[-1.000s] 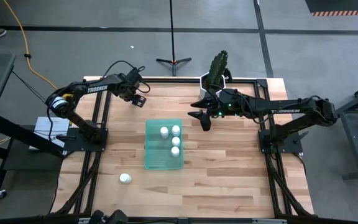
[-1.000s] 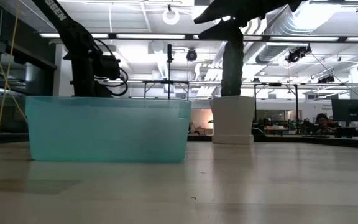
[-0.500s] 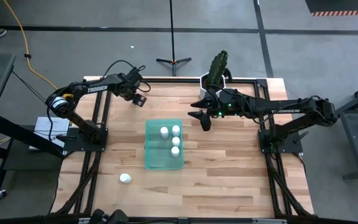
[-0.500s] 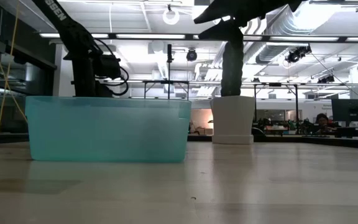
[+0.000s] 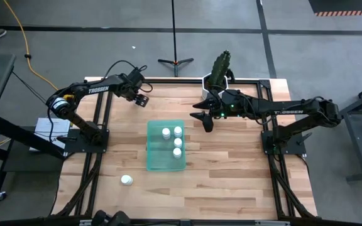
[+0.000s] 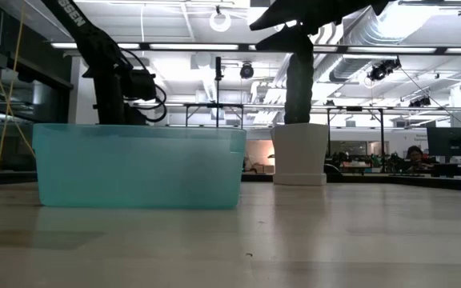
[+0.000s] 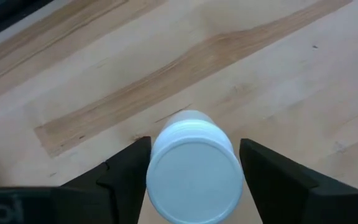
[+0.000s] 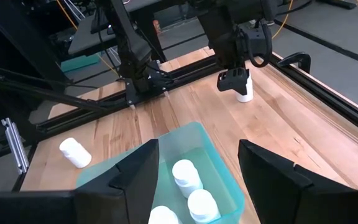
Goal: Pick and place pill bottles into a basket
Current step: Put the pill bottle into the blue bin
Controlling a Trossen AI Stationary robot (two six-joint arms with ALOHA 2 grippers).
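My left gripper (image 5: 141, 99) is at the far left of the table, its fingers around an upright white pill bottle (image 7: 194, 177), which also shows in the right wrist view (image 8: 245, 93). My right gripper (image 5: 203, 120) hangs open and empty above the table, just right of the green basket (image 5: 151, 147). Several white bottles (image 5: 178, 142) stand inside the basket. One more bottle (image 5: 126, 181) lies on the table near the front left. My left gripper has the bottle between its two fingers, which lie against opposite sides of the capped top (image 7: 156, 163). The fingers come from above, pointing down. The bottle stands upright with its base (image 7: 180, 117) on the table.
A white hexagonal pot with a cactus (image 5: 217, 76) stands at the far edge behind my right arm. Black frame rails run along the table's left and right sides. Bare wood lies between the basket and my left gripper.
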